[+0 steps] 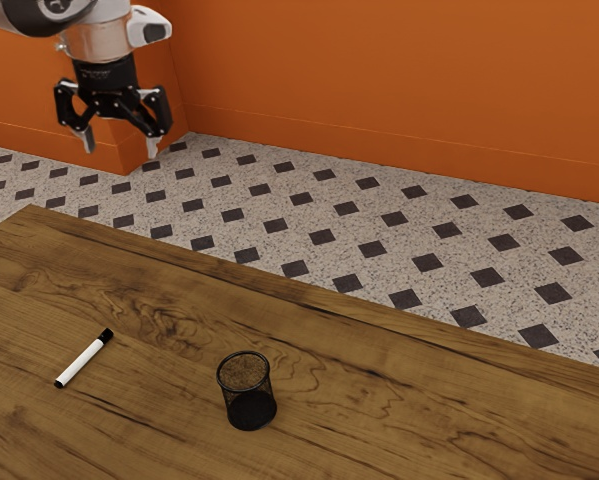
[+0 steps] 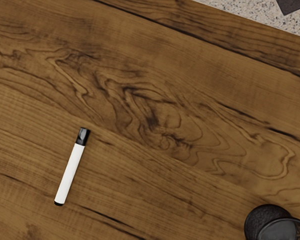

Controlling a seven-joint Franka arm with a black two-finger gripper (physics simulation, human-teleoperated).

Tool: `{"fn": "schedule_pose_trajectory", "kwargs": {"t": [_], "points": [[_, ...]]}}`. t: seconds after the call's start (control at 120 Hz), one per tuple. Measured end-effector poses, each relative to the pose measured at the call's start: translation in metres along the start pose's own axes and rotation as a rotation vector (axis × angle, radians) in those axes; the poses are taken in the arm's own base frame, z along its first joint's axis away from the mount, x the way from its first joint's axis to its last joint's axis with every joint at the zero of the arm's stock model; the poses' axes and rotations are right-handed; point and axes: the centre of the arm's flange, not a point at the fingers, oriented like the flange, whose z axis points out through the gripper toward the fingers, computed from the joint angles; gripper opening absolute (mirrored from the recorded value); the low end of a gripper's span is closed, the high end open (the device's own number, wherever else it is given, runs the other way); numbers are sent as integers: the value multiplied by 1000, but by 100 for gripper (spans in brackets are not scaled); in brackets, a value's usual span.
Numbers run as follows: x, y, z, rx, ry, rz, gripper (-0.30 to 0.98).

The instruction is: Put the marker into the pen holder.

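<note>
Lettering: a faint marking on the dark housing above my tool is too small to read. Pose: my arm enters from the exterior view's upper left, with the hand directed downward and held high above the level of the wooden surface. The tool is spread, its two fingertips well apart, with nothing gripped between them. Container: the pen holder, a round black mesh cup, stands upright on the surface with its mouth upward; inside it, the mesh wall and dark round base can be seen. In the wrist view the same cup is partly cut off by the frame. Task object: the marker lies on its side on the surface, outside the pen holder and well apart from it, nearer than the cup to the short edge at the exterior view's left. It has a white barrel, a black cap and a black tip at the opposite end. The cap end points toward the far long edge, the opposite end away from it. That long edge meets the short edge at the far corner, at the exterior view's left. Setting: beyond the long edge lies a speckled floor with dark diamond insets, bounded by an orange wall.
</note>
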Motion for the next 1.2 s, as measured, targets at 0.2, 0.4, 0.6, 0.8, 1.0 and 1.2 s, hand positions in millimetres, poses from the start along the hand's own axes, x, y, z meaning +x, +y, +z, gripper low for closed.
{"fn": "schedule_pose_trajectory", "kwargs": {"t": [0.2, 0.4, 0.6, 0.8, 1.0, 1.2], "points": [[-10, -21, -1, -3, 0, -43, 68], [-47, -71, 132, 60, -243, -101, 69], [-83, -142, 265, 14, -314, -181, 69], [-71, -155, 336, -19, -241, -118, 69], [-57, -169, 381, -38, -174, -18, 69], [-46, -169, 407, -47, -138, 120, 69]]}}
